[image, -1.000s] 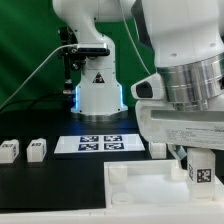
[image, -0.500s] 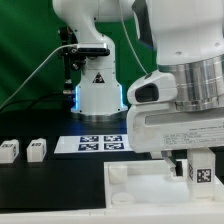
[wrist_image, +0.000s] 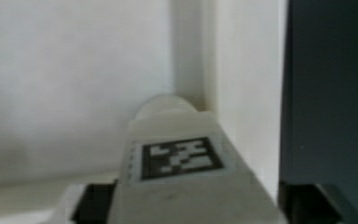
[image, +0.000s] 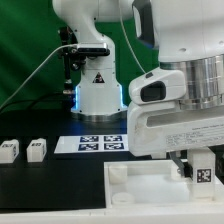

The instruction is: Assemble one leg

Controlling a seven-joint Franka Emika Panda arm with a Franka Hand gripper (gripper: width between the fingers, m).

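Note:
My gripper [image: 200,172] is shut on a white leg [image: 203,174] with a black-and-white tag on its face. It holds the leg upright over the right end of the large flat white panel [image: 150,184], at the exterior view's right. In the wrist view the leg [wrist_image: 179,160] stands between my dark fingers [wrist_image: 98,203], its far end toward the white panel [wrist_image: 69,80]. Whether the leg touches the panel is hidden by my hand. Two more tagged white legs [image: 9,150] [image: 37,149] lie at the exterior view's left.
The marker board [image: 96,144] lies on the table behind the panel. The white robot base [image: 98,95] stands behind it, with cables to the left. The panel's front left corner socket [image: 117,172] shows. A dark edge [wrist_image: 332,90] borders the panel in the wrist view.
My hand with the leg has shifted a little toward the exterior view's left over the panel. The two loose legs have not moved.

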